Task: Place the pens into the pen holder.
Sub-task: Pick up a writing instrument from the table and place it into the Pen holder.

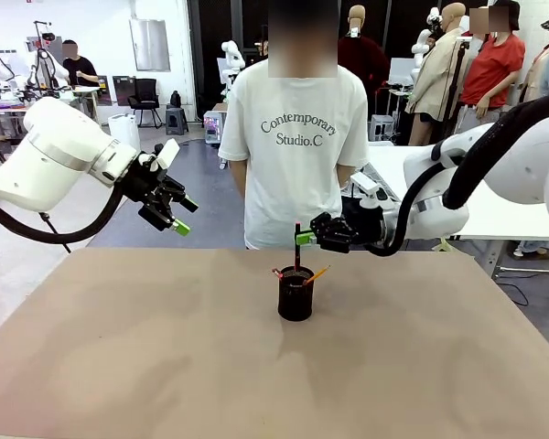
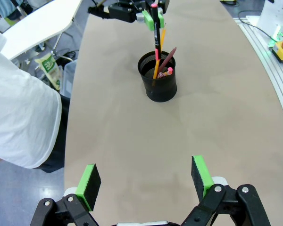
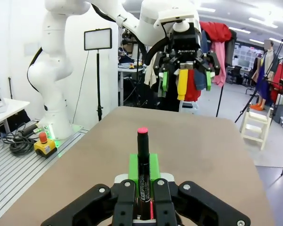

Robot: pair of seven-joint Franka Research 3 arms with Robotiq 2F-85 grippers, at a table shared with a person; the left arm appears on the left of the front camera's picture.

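Observation:
The black mesh pen holder [image 1: 296, 294] [image 2: 158, 84] stands at the middle of the table. A yellow pencil [image 1: 317, 273] [image 2: 156, 66] and a reddish-brown pen [image 2: 169, 56] lean inside it. My right gripper [image 1: 302, 239] [image 2: 153, 18] [image 3: 143, 169] is shut on the black marker [image 1: 297, 251] [image 2: 156, 44] [image 3: 142, 153]. The marker stands upright just above the holder with its red tip up, and its lower end reaches into the holder's mouth. My left gripper [image 1: 178, 218] [image 2: 145, 179] [image 3: 186, 77] hangs open and empty, raised above the table's far left edge.
A person in a white T-shirt [image 1: 297, 146] stands at the far edge of the table [image 1: 119, 366], right behind the holder. An emergency-stop box [image 3: 45, 143] and cables lie on the rail beside the table.

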